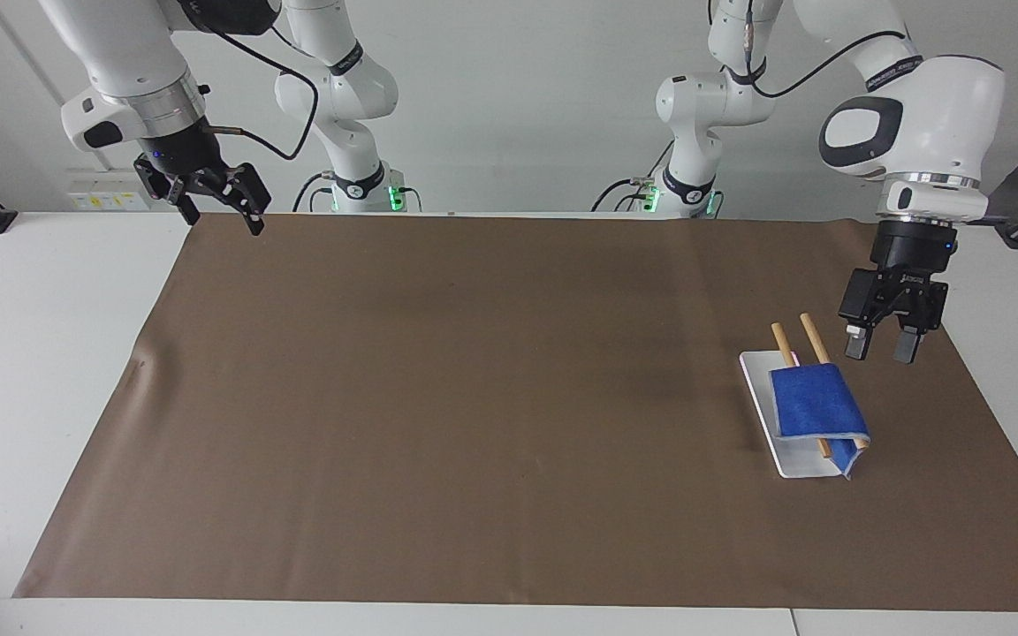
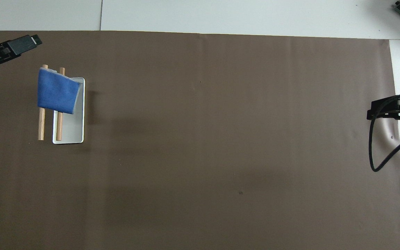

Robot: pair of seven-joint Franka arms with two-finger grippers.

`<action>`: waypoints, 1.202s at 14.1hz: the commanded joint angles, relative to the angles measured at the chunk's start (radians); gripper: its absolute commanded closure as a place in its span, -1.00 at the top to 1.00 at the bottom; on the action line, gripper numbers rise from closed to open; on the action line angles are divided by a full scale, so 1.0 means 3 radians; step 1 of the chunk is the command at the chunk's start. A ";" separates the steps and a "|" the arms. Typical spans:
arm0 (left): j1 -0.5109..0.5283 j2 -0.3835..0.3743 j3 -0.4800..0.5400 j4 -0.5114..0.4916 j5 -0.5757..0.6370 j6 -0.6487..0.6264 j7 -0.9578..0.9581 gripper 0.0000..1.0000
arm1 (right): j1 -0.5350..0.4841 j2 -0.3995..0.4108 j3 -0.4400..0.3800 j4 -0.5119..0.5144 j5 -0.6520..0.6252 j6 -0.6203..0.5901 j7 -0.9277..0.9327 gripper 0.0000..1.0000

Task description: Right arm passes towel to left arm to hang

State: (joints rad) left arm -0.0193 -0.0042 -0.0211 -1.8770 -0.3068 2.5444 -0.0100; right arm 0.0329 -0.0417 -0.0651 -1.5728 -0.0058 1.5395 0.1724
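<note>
Towel (image 1: pixel 816 405): blue cloth, draped over two wooden rods (image 1: pixel 813 338) above a white tray (image 1: pixel 757 389), at the left arm's end of the counter (image 1: pixel 474 397).
Left claw (image 1: pixel 881 342): raised over the mat beside the rods' bare ends (towel lies just below it, toward the tray), fingers apart, empty.
Right claw (image 1: pixel 224 203): waits over the right arm's end, well apart, open, empty.
Judgement: hanging appears done; left arm nearer.

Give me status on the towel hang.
Done: the towel is draped over the two wooden rods on the white tray. In hand: nothing; the left gripper hangs open beside the rods, and the right gripper waits empty. Left: nothing visible.
</note>
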 commanded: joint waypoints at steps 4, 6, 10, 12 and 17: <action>-0.0109 0.0167 -0.0037 0.0871 0.1129 -0.1811 0.0186 1.00 | -0.0028 -0.0081 0.0013 -0.0106 -0.0011 0.0074 0.0003 1.00; -0.0166 0.0198 -0.0052 0.1066 0.1278 -0.2256 0.0309 1.00 | -0.0028 -0.0081 0.0013 -0.0106 -0.0011 0.0074 0.0003 1.00; -0.0176 0.0112 -0.0165 0.1271 0.1212 -0.2891 0.0412 1.00 | -0.0028 -0.0081 0.0013 -0.0106 -0.0011 0.0074 0.0003 1.00; -0.0171 -0.0001 -0.0165 0.1170 0.1186 -0.3086 0.0412 1.00 | -0.0028 -0.0081 0.0013 -0.0106 -0.0011 0.0074 0.0003 1.00; -0.0171 -0.0042 -0.0160 0.1189 0.1186 -0.3423 0.0381 1.00 | -0.0028 -0.0081 0.0013 -0.0106 -0.0011 0.0069 0.0003 1.00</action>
State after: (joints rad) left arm -0.0623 -0.0064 -0.0774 -1.5188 0.0523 1.5651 0.0949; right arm 0.0329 -0.0417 -0.0652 -1.5728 -0.0058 1.5395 0.1724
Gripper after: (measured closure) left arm 0.000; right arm 0.000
